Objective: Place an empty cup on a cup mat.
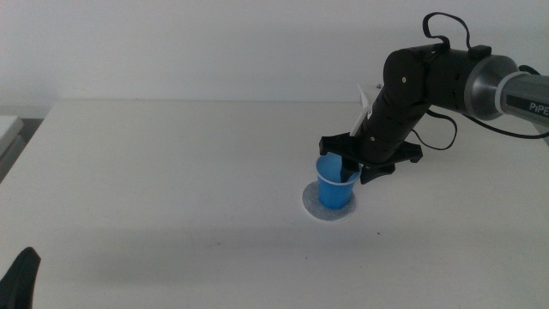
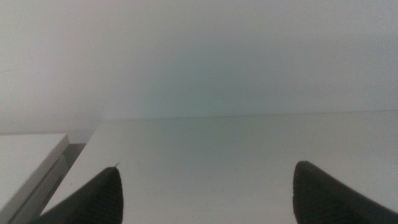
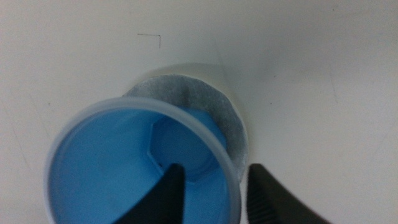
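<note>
White table [image 1: 171, 172] | right claw [image 3: 211, 186] opens around cup [image 1: 336, 184] wall | cup mat [image 3: 186, 93] seemingly underneath

Surface: flat white table top [image 1: 171, 172], matte, plain.
Backdrop: pale bare wall [image 1: 214, 43] behind the table's far edge.
Side: white flat slab [image 2: 25, 155] beside the table's edge.
</note>
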Tool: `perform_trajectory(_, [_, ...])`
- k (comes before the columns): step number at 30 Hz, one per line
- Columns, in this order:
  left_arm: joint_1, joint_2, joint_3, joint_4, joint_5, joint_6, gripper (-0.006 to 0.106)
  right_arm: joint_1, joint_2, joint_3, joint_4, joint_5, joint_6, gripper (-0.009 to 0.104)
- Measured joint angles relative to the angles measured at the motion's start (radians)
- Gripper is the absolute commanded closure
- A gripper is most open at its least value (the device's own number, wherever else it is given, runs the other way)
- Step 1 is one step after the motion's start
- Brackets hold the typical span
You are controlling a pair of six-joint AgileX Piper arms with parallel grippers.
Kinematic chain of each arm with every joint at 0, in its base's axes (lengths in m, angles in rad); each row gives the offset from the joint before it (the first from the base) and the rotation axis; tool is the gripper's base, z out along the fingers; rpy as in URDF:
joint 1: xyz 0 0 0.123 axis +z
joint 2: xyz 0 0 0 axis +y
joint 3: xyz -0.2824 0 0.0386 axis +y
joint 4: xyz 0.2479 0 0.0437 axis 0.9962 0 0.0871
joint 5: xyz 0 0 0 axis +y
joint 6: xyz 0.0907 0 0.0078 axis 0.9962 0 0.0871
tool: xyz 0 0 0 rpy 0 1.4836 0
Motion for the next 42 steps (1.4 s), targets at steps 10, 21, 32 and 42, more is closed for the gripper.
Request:
perform_trajectory(10, [0.000, 0.000, 0.000, 0.000, 0.000, 0.000, 0.007, -0.004, -0.036, -0.116, 0.000, 0.123, -0.064, 0.014])
perform_trajectory(21, [0.000, 0.000, 0.000, 0.000, 0.000, 0.000, 0.007, -0.211, -0.354, -0.242, -0.014, 0.277, -0.215, 0.009])
perform_trajectory(32, [0.000, 0.000, 0.000, 0.000, 0.000, 0.000, 0.007, -0.397, -1.034, 0.429, -0.091, -0.119, -0.219, 0.009])
perform_trajectory(42, [0.000, 0.000, 0.000, 0.000, 0.000, 0.000, 0.007, -0.399, -1.478, 0.887, -0.091, -0.414, -0.250, 0.009])
